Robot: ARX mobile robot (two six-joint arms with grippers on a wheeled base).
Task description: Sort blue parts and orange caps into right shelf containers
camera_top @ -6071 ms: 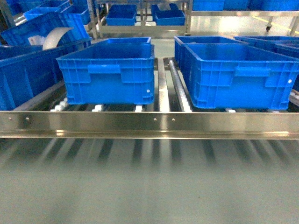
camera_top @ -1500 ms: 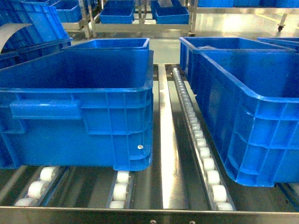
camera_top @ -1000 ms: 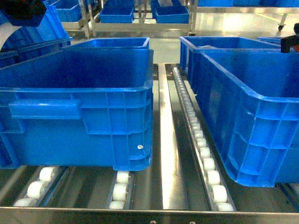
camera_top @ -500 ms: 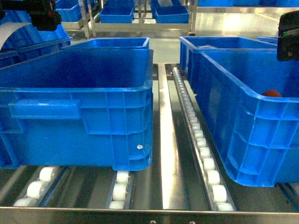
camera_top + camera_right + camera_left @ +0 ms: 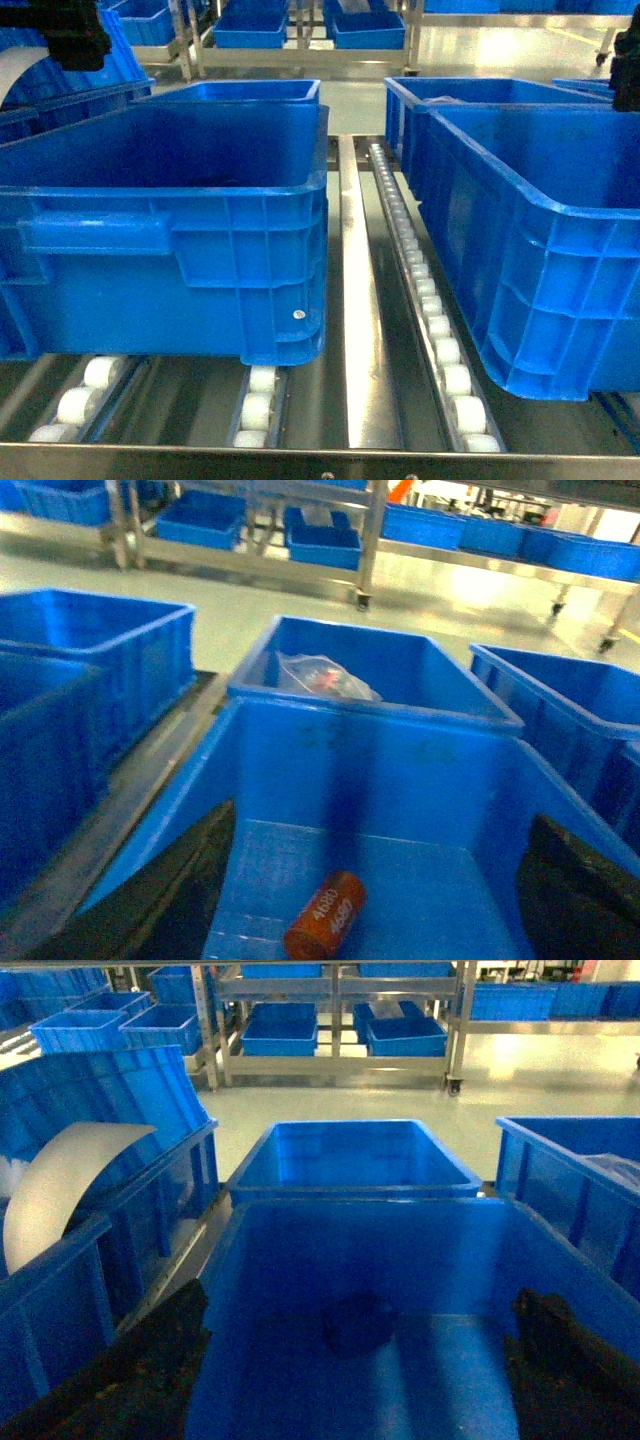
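Two right shelf containers stand side by side on the roller shelf: a left crate (image 5: 170,230) and a right crate (image 5: 540,250). In the left wrist view a dark blue part (image 5: 360,1322) lies dimly on the left crate's floor (image 5: 450,1380). My left gripper (image 5: 362,1298) hangs open above it, fingers (image 5: 130,1380) wide apart. In the right wrist view an orange cap (image 5: 325,915) marked 4680 lies on its side on the right crate's floor (image 5: 440,880). My right gripper (image 5: 382,818) is open and holds nothing. In the head view the grippers show only at the top corners: left (image 5: 70,35) and right (image 5: 627,70).
White roller tracks (image 5: 420,290) and a steel rail (image 5: 360,300) run between the crates. Behind each stands another blue crate (image 5: 355,1155); the right one holds a clear plastic bag (image 5: 325,680). Tilted crates with a white sheet (image 5: 60,1190) are at left. Racks of crates stand across the aisle.
The base has rolled close to the shelf. Both grippers came over the crates. The orange cap seen at the right crate's rim half a second ago now lies on its floor.
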